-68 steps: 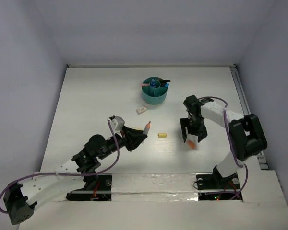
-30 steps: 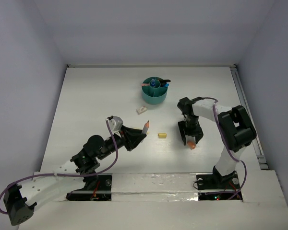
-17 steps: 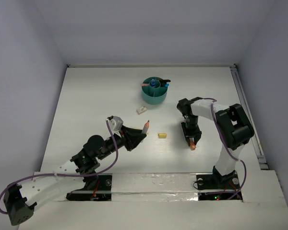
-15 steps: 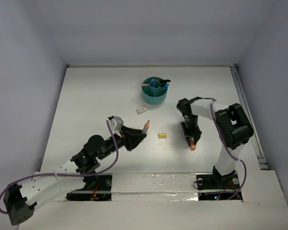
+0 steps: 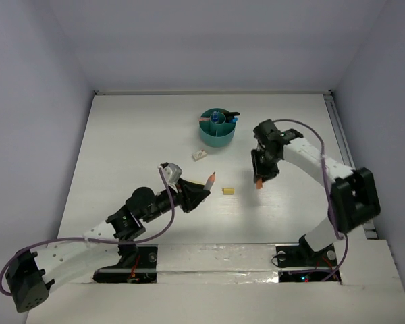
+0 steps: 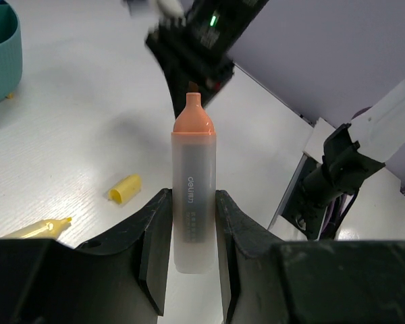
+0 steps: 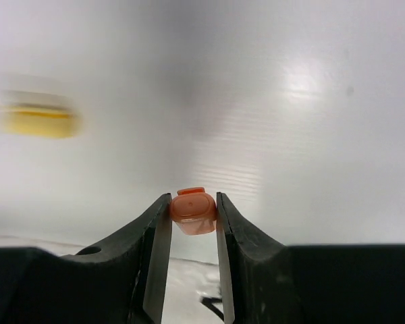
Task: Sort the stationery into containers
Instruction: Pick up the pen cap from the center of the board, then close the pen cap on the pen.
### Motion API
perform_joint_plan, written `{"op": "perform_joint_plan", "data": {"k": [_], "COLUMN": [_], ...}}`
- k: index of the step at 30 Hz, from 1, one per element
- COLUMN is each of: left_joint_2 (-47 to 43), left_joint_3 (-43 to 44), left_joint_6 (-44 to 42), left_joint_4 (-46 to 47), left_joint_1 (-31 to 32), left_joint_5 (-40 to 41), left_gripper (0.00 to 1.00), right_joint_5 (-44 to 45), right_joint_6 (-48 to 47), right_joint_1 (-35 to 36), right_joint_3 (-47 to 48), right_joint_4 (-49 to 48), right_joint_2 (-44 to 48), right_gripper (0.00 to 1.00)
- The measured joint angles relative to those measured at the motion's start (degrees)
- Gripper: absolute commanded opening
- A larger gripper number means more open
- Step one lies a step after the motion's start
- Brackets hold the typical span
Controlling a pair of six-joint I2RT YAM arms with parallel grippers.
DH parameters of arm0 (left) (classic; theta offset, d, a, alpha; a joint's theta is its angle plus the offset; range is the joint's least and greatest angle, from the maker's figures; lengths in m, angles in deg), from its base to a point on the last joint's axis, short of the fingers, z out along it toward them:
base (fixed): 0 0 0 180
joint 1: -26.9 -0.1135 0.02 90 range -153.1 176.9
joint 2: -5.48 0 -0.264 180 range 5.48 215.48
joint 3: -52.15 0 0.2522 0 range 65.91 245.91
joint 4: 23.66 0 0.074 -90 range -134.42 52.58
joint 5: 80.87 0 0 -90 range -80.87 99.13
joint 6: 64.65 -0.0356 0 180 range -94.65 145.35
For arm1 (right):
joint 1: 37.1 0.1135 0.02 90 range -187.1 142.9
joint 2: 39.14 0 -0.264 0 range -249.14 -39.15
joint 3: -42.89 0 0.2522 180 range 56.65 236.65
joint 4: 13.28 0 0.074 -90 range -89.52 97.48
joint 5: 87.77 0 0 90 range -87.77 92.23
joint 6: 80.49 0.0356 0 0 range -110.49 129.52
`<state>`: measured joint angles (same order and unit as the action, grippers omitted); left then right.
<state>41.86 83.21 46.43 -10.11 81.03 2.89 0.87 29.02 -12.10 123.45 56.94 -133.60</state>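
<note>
Right arm has lifted off the table (image 5: 135, 135) since a second ago and swung toward the teal organizer (image 5: 217, 138). The right gripper (image 5: 262, 174) now hangs above the table, right of the organizer and nearer the bases, well apart from it. Its jaws are clamped on an orange marker (image 7: 193, 210) cap, seen end-on in the wrist view and pinched squarely between both fingertips. From above, the cap's lower end pokes out below the fingers. The left arm has shifted slightly forward and right. The left gripper (image 6: 193, 216) is closed on a translucent grey marker (image 6: 193, 182), held low on the barrel, with its peach-orange tip (image 6: 192, 120) pointing away from the wrist. A small yellow piece (image 5: 228, 191) lies on the table between the two grippers. A white eraser (image 5: 199, 155) lies near the organizer's near-left side. Several pens (image 5: 219, 117) stand in the organizer.
</note>
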Motion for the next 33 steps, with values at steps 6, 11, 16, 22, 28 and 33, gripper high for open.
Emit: {"op": "perform_joint_plan", "data": {"k": [6,11,16,22,28,33], "left_joint_2": [5.42,9.66,11.47,13.68,16.13,16.37], "left_joint_3": [0.09,1.62,5.31,8.63,9.2,8.24], "left_joint_6": [0.09,1.51,4.35,6.95,9.7,13.03], "left_joint_4": [1.86,3.08,6.36,11.61,15.21,21.73], "left_joint_1": [0.0,0.0,-0.13,-2.8,-9.51,-13.0], "left_joint_5": [-0.68,-1.6,-3.06,-5.55,-9.81,-14.64], "left_gripper": [0.0,0.0,0.0,0.0,0.0,0.0], "right_joint_5": [-8.5,-15.91,-23.82,-31.76,-36.26,-41.97], "right_joint_6": [4.57,9.94,14.47,18.47,21.27,25.83], "right_joint_1": [1.18,1.31,1.31,1.31,1.31,1.33], "right_joint_3": [0.55,-9.11,-12.52,-13.33,-13.31,-13.31], "right_joint_4": [-19.5,-44.76,-61.51,-73.88,-82.38,-89.81], "right_joint_2": [20.46,33.03,30.77,29.16,28.81,24.57], "right_gripper": [0.2,0.2,0.2,0.17,0.16,0.17]}}
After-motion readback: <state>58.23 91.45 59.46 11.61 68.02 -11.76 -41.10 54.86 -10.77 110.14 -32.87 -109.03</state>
